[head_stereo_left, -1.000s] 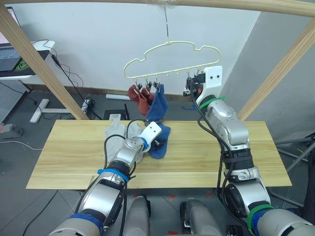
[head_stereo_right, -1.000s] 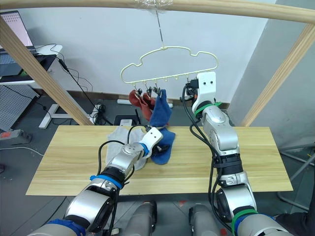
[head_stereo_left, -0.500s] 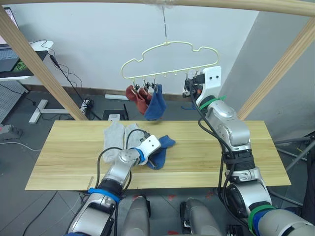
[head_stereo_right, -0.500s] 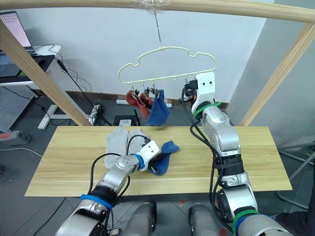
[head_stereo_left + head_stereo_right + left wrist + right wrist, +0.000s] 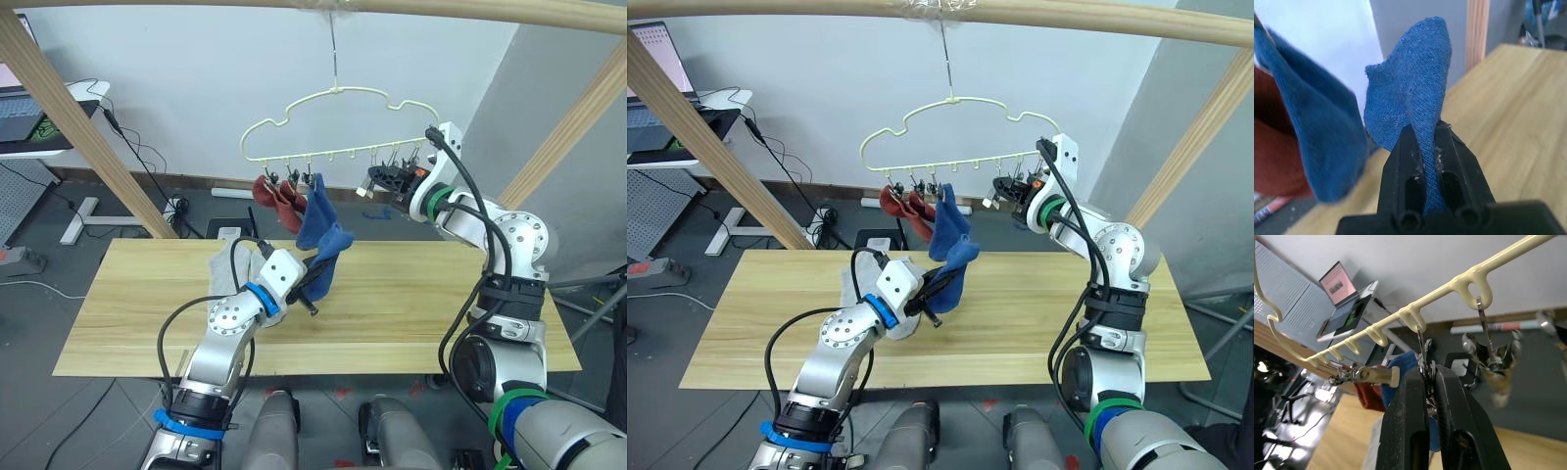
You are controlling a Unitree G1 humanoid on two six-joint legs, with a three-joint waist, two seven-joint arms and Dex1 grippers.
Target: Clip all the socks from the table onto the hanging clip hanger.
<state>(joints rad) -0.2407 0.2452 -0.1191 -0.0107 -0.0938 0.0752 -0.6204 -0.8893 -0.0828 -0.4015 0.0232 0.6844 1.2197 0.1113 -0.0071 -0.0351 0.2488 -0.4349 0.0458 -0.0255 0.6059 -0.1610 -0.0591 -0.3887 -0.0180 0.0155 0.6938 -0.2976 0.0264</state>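
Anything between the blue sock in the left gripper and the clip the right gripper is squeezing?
Nothing: in the left eye view only open air separates the held blue sock from the pinched clip.

Right gripper (image 5: 1431,382): two black fingers pinched together on a small metal clip (image 5: 1425,368) hanging from the pale-yellow clip hanger (image 5: 1415,314). Neighbouring clip (image 5: 1488,357) hangs free beside it. Beyond: blue sock (image 5: 1403,363), rust-red sock (image 5: 1369,394), open laptop (image 5: 1344,286), strip of wooden table (image 5: 1347,440).

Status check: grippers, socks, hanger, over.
Left gripper shut on blue sock, lifted off table. Right gripper pinching a clip on hanger. Grey socks on table. Path clear.
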